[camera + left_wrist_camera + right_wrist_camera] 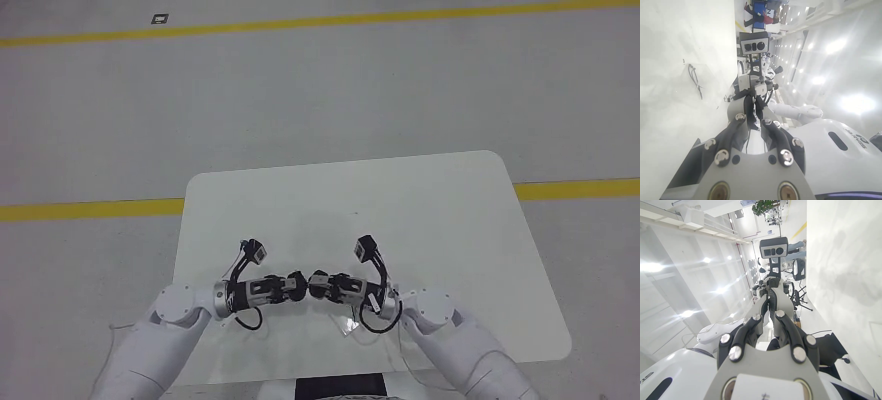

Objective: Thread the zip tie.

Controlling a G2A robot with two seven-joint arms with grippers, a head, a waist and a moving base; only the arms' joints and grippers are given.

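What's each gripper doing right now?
Left gripper: shut; contents cannot be told.
Right gripper: shut; contents cannot be told.

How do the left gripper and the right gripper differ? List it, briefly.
Fingers: both grippers have light grey ones with black pads.
Surroundings: the spare zip ties lie on the table nearer the right gripper than the left gripper.
Shared: both face each other, tips nearly meeting above the table, jaws drawn together; what they pinch is too small to tell.
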